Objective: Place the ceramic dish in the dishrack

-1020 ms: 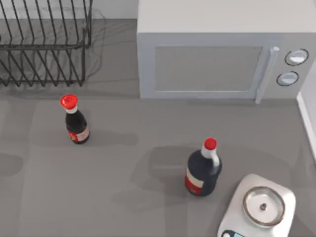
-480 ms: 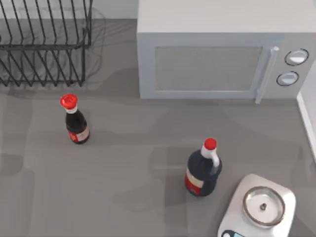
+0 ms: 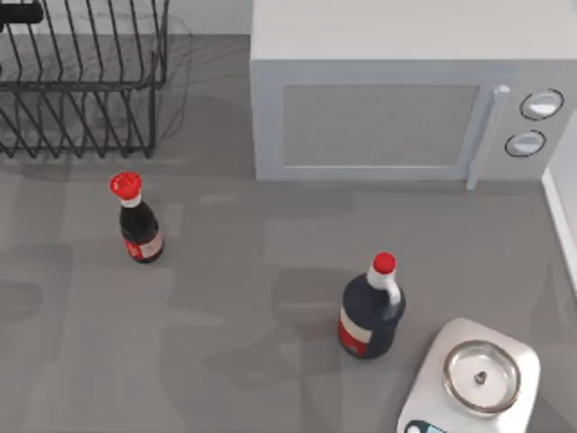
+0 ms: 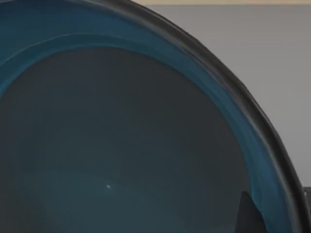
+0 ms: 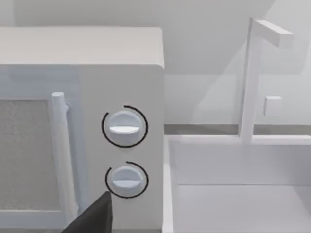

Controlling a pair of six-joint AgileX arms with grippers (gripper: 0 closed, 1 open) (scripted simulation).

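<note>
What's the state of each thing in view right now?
ceramic dish: close before the left wrist camera, teal inside facing it.
dishrack: at the table's far left, no dish visible among its bars.
microwave: door shut.
small bottle: upright, red cap on.
large bottle: upright, red cap on.
scale: steel plate bare.

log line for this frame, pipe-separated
ceramic dish: close against left wrist camera | dishrack: table's far left, no dish in it | left pincer: dark tip at rack's top edge | microwave: door shut
</note>
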